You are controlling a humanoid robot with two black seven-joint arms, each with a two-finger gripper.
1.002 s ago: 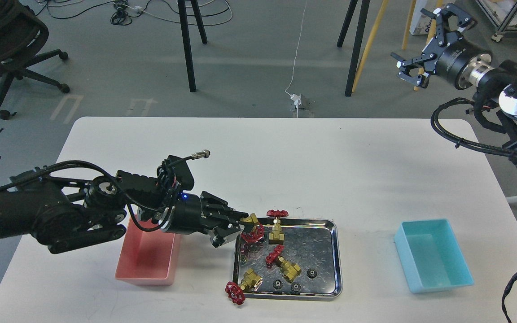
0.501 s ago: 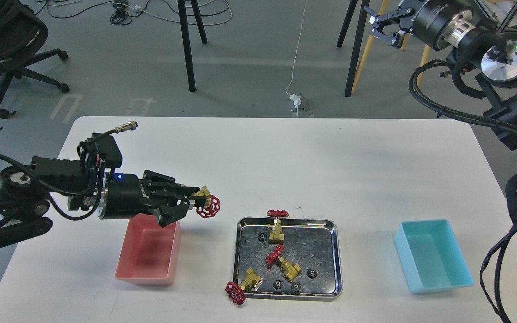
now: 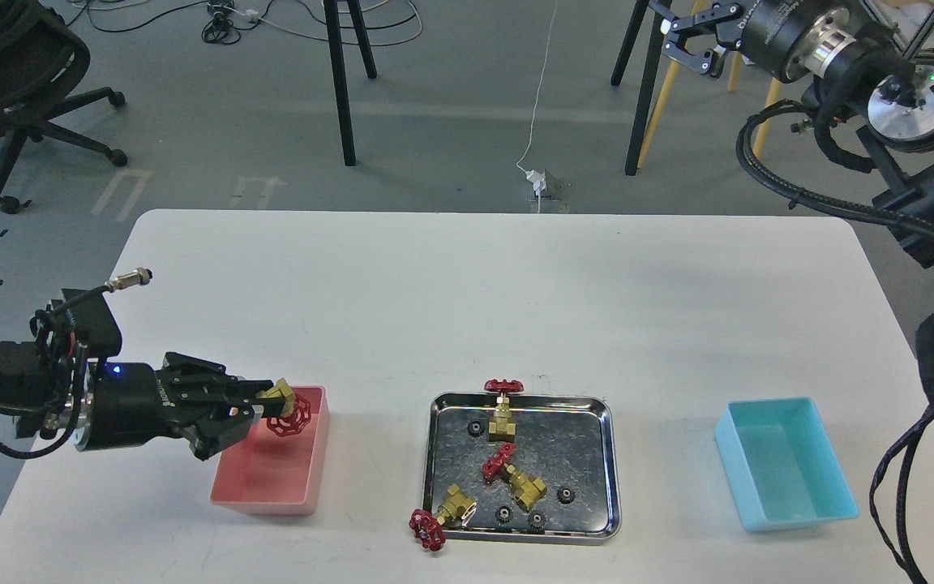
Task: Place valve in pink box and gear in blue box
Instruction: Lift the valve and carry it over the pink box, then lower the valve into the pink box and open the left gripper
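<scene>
My left gripper [image 3: 260,405] is shut on a brass valve [image 3: 285,410] with a red handwheel and holds it over the back of the pink box [image 3: 272,478]. Three more valves remain at the steel tray [image 3: 606,466]: one lying at its back edge [image 3: 502,404], one lying in the middle [image 3: 514,475], one at the front left corner [image 3: 441,517] with its wheel hanging over the rim. Several small black gears [image 3: 565,494] lie in the tray. The blue box [image 3: 783,474] stands at the right, with nothing in it. My right gripper [image 3: 687,32] is open, high above the floor beyond the table.
The white table [image 3: 483,308] carries the pink box, the tray and the blue box in a row near its front edge. Stool legs [image 3: 341,81], cables and an office chair [image 3: 5,89] stand on the floor beyond the table.
My left gripper carried the valve from the tray leftward until it is over the pink box. My right arm swung up and to the left, away from the table.
</scene>
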